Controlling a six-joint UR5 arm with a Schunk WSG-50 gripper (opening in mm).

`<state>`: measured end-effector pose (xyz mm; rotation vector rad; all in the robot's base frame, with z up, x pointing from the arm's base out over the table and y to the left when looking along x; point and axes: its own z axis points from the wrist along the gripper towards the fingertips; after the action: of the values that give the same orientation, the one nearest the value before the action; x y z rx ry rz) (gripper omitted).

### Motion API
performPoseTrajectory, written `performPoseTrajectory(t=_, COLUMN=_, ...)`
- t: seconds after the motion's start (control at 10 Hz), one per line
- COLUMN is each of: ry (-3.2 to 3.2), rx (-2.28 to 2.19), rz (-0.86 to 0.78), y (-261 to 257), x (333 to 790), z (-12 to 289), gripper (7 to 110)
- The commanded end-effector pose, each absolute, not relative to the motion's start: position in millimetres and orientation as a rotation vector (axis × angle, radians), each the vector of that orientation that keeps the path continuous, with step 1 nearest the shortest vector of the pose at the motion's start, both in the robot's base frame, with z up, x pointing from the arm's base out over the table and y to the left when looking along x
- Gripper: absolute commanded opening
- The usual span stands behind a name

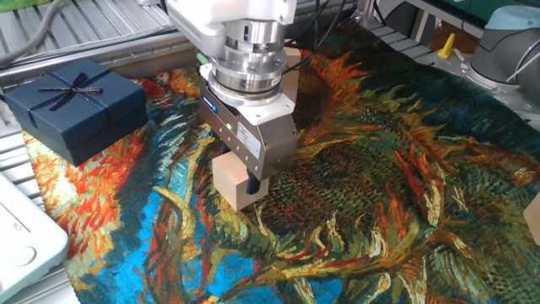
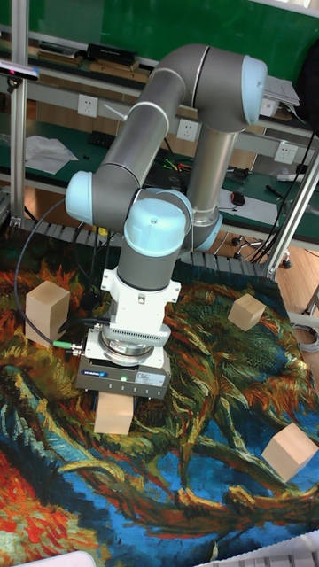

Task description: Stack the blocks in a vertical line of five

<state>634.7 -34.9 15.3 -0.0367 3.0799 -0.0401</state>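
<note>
Item: block [image 1: 236, 182], directly below my end effector [image 1: 251, 181], between its fingers, resting on the bench [image 1: 380, 211] cloth. Whether gripped: I cannot tell.

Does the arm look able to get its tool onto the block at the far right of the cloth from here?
Probably yes, once freed: the tool sits on another block, while the far-right block stands alone on the cloth with nothing above it.

The steel pincer [image 1: 251, 181] body hides the top of the pale beige wooden cube [image 1: 235, 180].

A second pale wooden cube [image 1: 532, 221] is cut off by the fixed view's right edge.
</note>
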Motion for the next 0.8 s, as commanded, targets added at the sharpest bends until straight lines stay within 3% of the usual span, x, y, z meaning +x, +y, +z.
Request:
performPoseTrajectory(t=0.0, ry=3.081, rx=-0.029, rz=-0.025, y=-34.5, x=635.5, z=14.7, gripper=66)
performPoseTrajectory(t=0.7, ry=3.061, rx=-0.005, rz=-0.008, y=-27.2, x=644.3, z=10.4, gripper=66)
